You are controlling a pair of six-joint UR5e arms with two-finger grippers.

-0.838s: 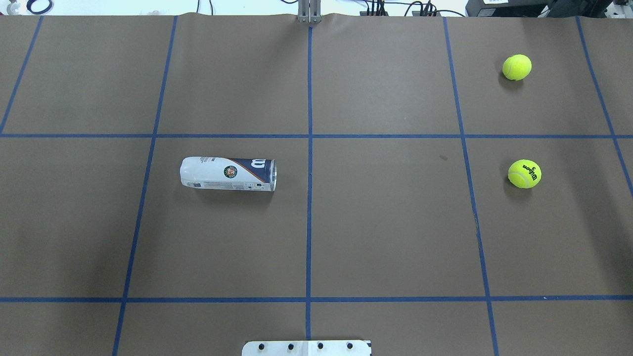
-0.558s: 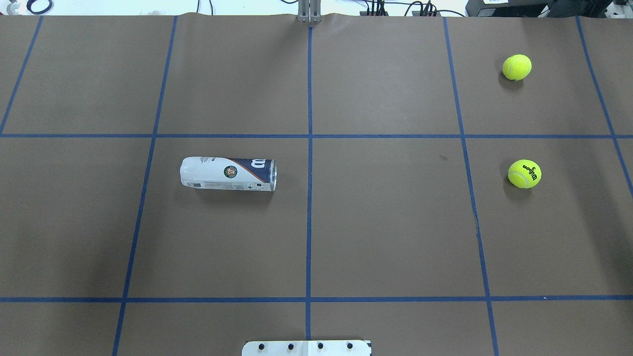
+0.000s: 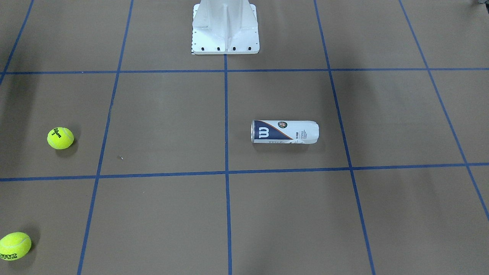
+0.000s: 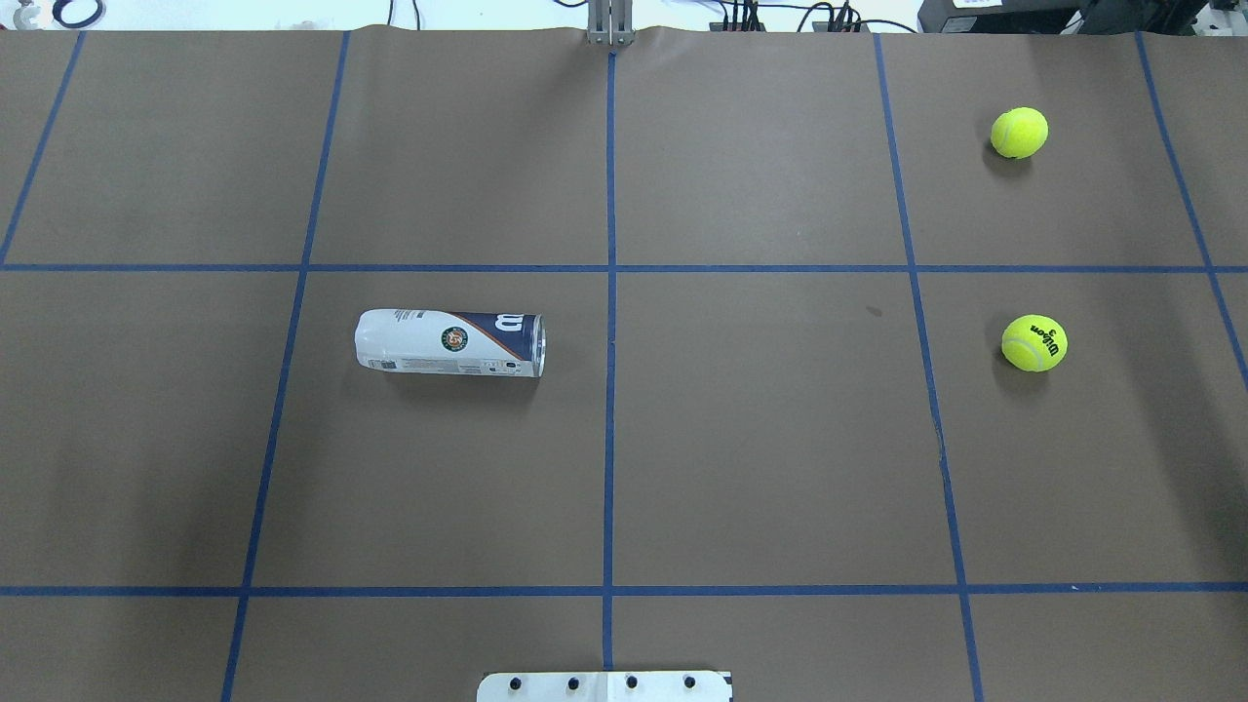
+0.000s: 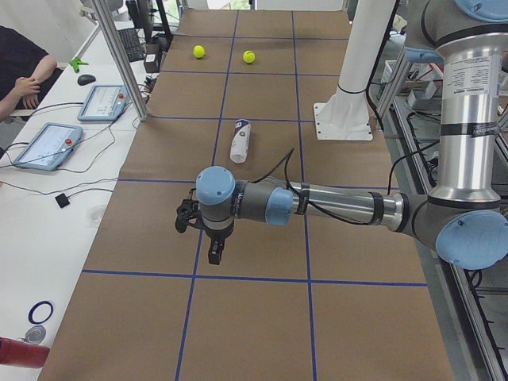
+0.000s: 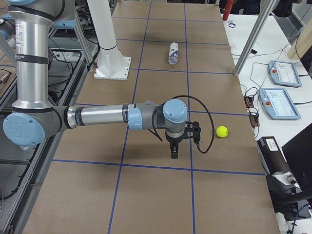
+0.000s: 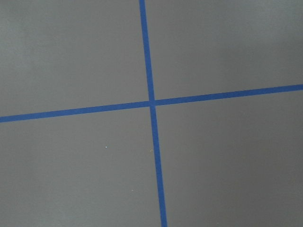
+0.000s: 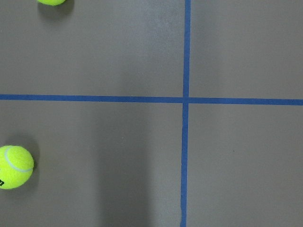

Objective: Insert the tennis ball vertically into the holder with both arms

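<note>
On the robot's left half of the brown bench (image 4: 780,439) we see the holder (image 4: 448,343) lying on its side, not upright. Its navy end with the white "W" points toward the centre tape line (image 4: 609,292), and its white end points away from that line. Nothing touches it.

We find two tennis balls on the robot's right half, well apart from the holder: the nearer ball (image 4: 1034,342) shows black lettering, and the farther ball (image 4: 1020,133) sits toward the bench's far edge.

We see the arms in the side views only. The left arm (image 5: 333,208) stretches out low over the bench, its left gripper (image 5: 214,254) pointing down above a tape crossing, well short of the holder. The right arm (image 6: 97,117) reaches out likewise, its right gripper (image 6: 174,152) hanging above the bench near one ball. Both grippers stand wide open; neither is at the holder or at a ball.

The white pedestal base (image 3: 225,26) stands at the robot's edge on the centre line.
</note>
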